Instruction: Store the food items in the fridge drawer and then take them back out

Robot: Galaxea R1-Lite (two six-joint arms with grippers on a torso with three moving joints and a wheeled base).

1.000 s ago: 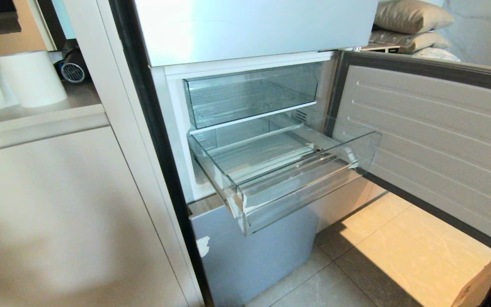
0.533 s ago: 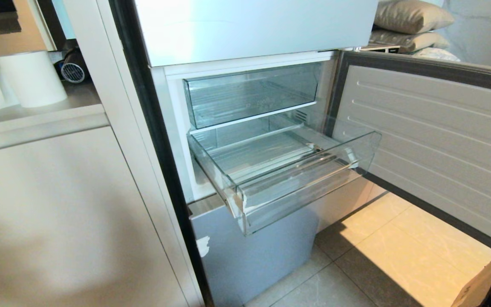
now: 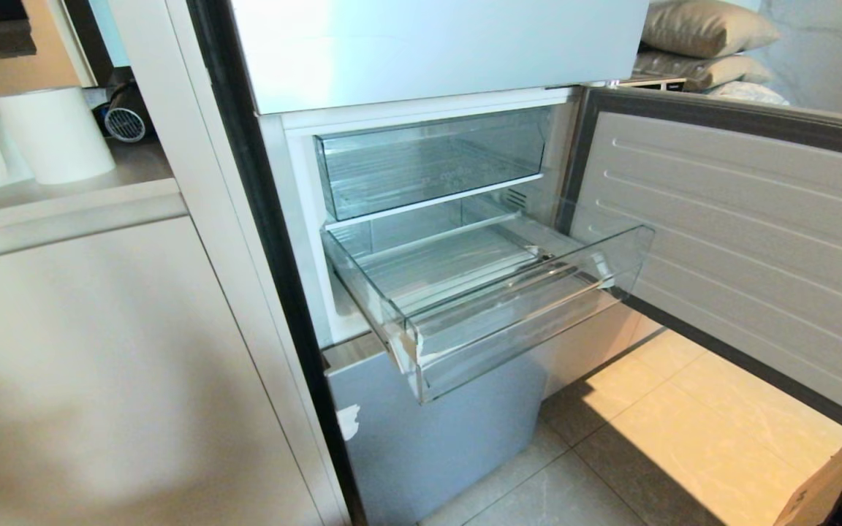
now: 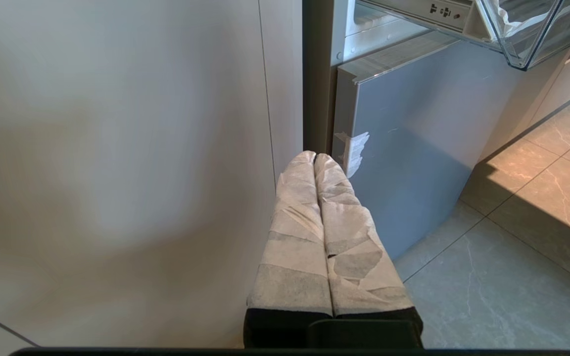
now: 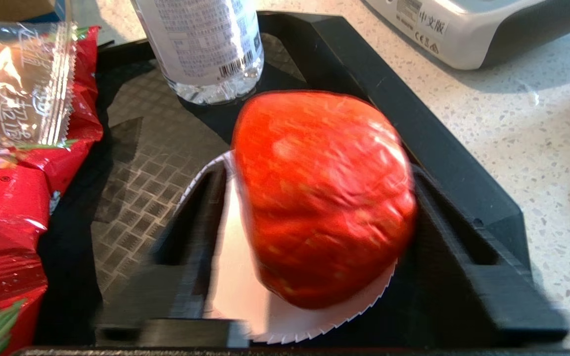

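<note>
Right wrist view shows a red-orange fruit [image 5: 322, 198] between the right tool's [image 5: 314, 217] fingers over a black tray [image 5: 443, 143] on the counter [image 5: 537, 123]; whether they clamp it I cannot tell. Beside it lie a bottle [image 5: 201, 44] and snack bags [image 5: 8, 163]. Pulled out, the fridge drawer [image 3: 494, 307] holds nothing. Left tool [image 4: 314, 163] hangs pressed together by the fridge.

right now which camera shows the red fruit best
The right wrist view: the red fruit fills the middle, between the right gripper's fingers, over a black tray. The head view and left wrist view show none of it, only the fridge and the pulled-out drawer.
</note>
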